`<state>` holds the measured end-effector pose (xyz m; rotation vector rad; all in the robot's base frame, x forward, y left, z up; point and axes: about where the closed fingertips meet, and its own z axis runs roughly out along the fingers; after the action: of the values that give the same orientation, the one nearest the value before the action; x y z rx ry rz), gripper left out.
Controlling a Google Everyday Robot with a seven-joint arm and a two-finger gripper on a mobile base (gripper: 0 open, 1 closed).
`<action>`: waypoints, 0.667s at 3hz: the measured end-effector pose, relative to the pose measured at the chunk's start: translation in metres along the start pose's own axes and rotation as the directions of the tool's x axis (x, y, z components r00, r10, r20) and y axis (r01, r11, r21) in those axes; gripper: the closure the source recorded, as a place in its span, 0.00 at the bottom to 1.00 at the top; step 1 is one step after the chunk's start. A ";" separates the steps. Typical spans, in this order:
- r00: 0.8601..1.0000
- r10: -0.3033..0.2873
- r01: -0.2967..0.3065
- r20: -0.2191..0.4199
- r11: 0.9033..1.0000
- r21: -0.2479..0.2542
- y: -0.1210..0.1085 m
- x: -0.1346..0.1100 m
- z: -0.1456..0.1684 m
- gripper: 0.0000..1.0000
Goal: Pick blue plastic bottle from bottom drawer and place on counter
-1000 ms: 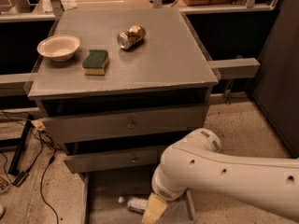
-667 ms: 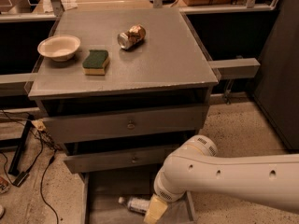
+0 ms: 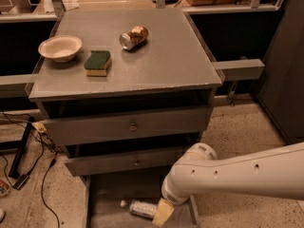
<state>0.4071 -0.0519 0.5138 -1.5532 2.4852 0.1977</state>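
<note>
The robot's gripper (image 3: 163, 213) reaches low into the pulled-out bottom drawer (image 3: 104, 198), just beside the blue plastic bottle (image 3: 141, 208) lying on its side there, apparently lining up a grab bound for the bench (image 3: 161, 56) above; it is empty, but whether it is open cannot be told.

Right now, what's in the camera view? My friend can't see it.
A robot arm holds its gripper in the open bottom drawer beside a blue plastic bottle lying on its side. On the counter above sit a bowl, sponge and can.
</note>
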 end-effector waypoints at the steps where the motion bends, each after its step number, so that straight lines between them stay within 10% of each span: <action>1: 0.999 0.037 -0.036 0.032 0.999 -0.029 0.004 -0.001 0.019 0.00; 2: 0.990 0.101 -0.097 0.103 0.994 -0.044 -0.002 -0.003 0.069 0.00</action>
<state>0.4168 -0.0351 0.4473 -1.3969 2.4916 0.3356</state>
